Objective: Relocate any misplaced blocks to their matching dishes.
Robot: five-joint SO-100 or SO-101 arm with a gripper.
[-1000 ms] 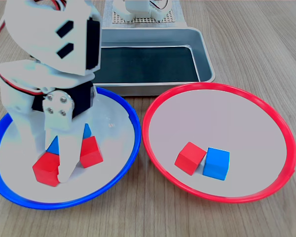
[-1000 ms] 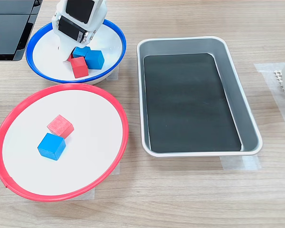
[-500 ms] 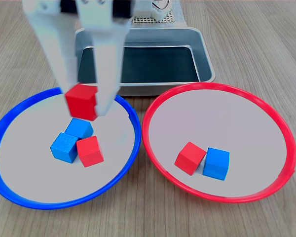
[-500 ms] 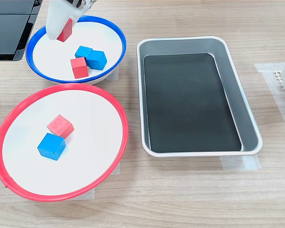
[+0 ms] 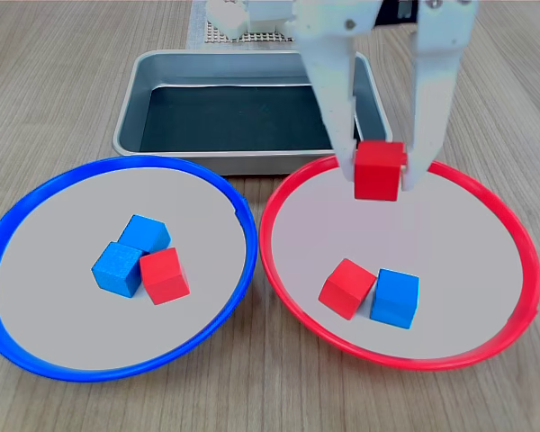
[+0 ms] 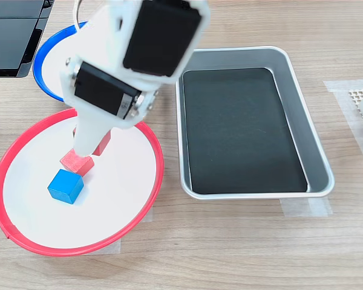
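Observation:
My gripper (image 5: 380, 171) is shut on a red block (image 5: 379, 170), held in the air over the far part of the red-rimmed dish (image 5: 486, 193). In the second exterior view the arm covers most of that block (image 6: 101, 143). A red block (image 5: 346, 287) and a blue block (image 5: 395, 297) lie side by side in the red-rimmed dish (image 6: 133, 199). The blue-rimmed dish (image 5: 36, 306) holds two blue blocks (image 5: 131, 256) and one red block (image 5: 164, 275). The arm hides most of the blue-rimmed dish (image 6: 41, 60) in the second exterior view.
A rectangular metal tray (image 5: 126, 117) with a black bottom stands behind both dishes and holds nothing; it is seen at the second exterior view's right (image 6: 302, 103). A dark flat object (image 6: 12, 30) lies at the second exterior view's top left.
The gripper closed on a red block in the blue-rimmed dish, lifted it, and carried it across to above the red-rimmed dish. The other blocks have stayed where they were.

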